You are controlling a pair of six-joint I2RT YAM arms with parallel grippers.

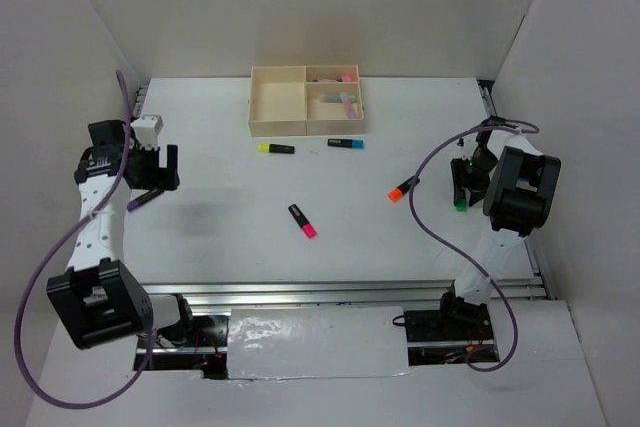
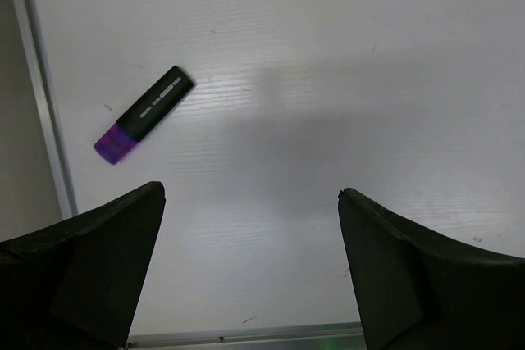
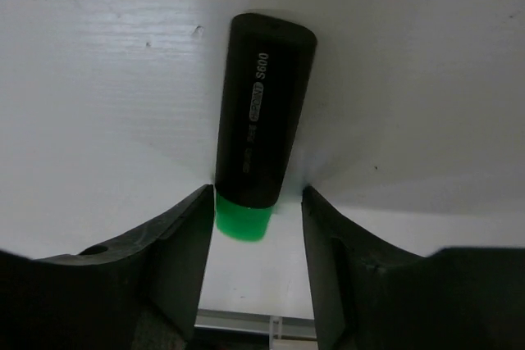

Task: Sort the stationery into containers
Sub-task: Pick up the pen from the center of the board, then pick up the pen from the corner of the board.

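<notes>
The right tool [image 3: 257, 202] is standing half open, its matte black fingers [image 3: 176, 243] straddling the green cap of a glossy black marker [image 3: 262, 112] lying on the white worktop [image 1: 220, 237]. Only the right wrist view is showing the gap beside it. The left tool [image 2: 250, 194] is gaping wide, empty, near a purple-capped marker [image 2: 146, 112]. Farther off, pink [image 1: 303, 221], orange [image 1: 402, 188], yellow [image 1: 276, 148] and blue [image 1: 346, 143] markers are lying loose before the thin-walled beige tray [image 1: 278, 105] holding pastel markers [image 1: 347, 103].

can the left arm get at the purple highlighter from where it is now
probably yes: the purple highlighter lies alone on the table, just off to the side of the left hand, which is wide open and empty. nothing stands between them; it only needs to shift over
</notes>
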